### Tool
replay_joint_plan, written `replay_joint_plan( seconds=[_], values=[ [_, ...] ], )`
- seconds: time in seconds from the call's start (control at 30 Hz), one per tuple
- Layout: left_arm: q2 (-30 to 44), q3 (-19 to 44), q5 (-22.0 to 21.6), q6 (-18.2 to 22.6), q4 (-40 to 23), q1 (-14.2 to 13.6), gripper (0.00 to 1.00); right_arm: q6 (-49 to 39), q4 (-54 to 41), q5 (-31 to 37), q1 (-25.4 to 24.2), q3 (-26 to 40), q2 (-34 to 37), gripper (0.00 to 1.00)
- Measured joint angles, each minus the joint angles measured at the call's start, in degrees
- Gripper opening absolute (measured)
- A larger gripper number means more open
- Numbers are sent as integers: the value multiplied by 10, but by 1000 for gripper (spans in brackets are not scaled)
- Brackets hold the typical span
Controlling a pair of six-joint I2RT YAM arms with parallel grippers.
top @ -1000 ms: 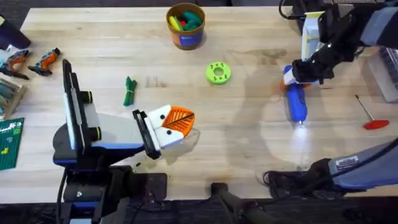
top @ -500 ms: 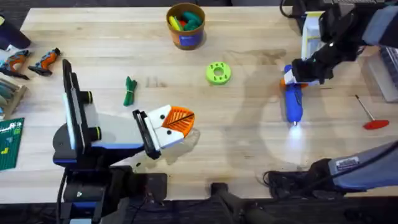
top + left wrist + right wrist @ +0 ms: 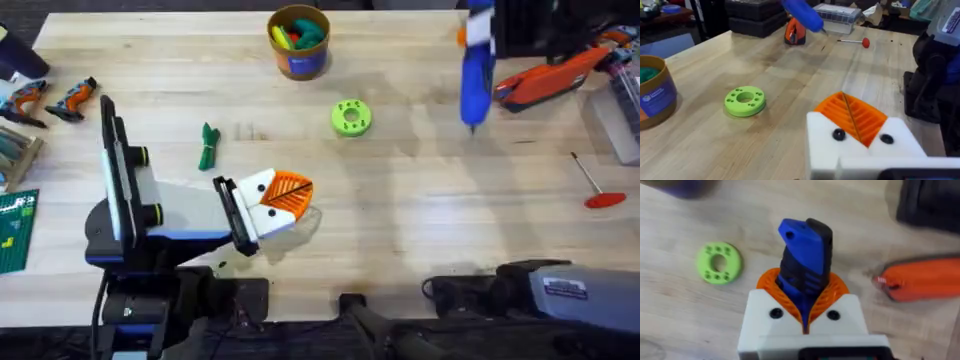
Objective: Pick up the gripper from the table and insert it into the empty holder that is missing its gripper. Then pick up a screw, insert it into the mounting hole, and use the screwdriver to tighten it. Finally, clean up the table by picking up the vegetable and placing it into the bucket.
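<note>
The blue screwdriver (image 3: 477,65) hangs tip-down above the far right of the table, clear of the wood. My right gripper (image 3: 804,292) is shut on it, its orange pads (image 3: 832,292) clamped on the barrel (image 3: 805,255). My left gripper (image 3: 278,198) rests low at the near middle, shut on nothing, its orange pads (image 3: 852,117) pressed together between the white holders (image 3: 860,152). The dark-green vegetable (image 3: 208,146) lies left of centre. The yellow-orange bucket (image 3: 298,42) stands at the far middle, toys inside. The loose gripper piece and the screw are out of view.
A lime-green disc with holes (image 3: 350,117) lies near the middle. A big orange tool (image 3: 550,80) lies at the far right and a thin red-handled tool (image 3: 595,190) at the right edge. Small orange-and-black pieces (image 3: 72,98) sit at the far left.
My right gripper has lifted the screwdriver off the table and carried it up and toward the far edge. The light spot on the wood is gone. The left arm has not moved.
</note>
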Motion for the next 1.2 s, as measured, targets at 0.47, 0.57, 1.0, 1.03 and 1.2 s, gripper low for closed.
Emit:
replay_joint_plan(
  seconds=[0.47,0.57,1.0,1.03,1.2],
  values=[
    [0,0,0,0,0,0,5,44,213,-66,167,76,-87,26],
    [0,0,0,0,0,0,5,60,225,-115,167,76,-96,26],
    [0,0,0,0,0,0,5,149,611,-339,150,-126,-101,26],
    [0,0,0,0,0,0,5,161,654,-356,147,-150,-101,26],
    [0,0,0,0,0,0,5,245,855,-415,145,-265,-101,26]
  ],
)
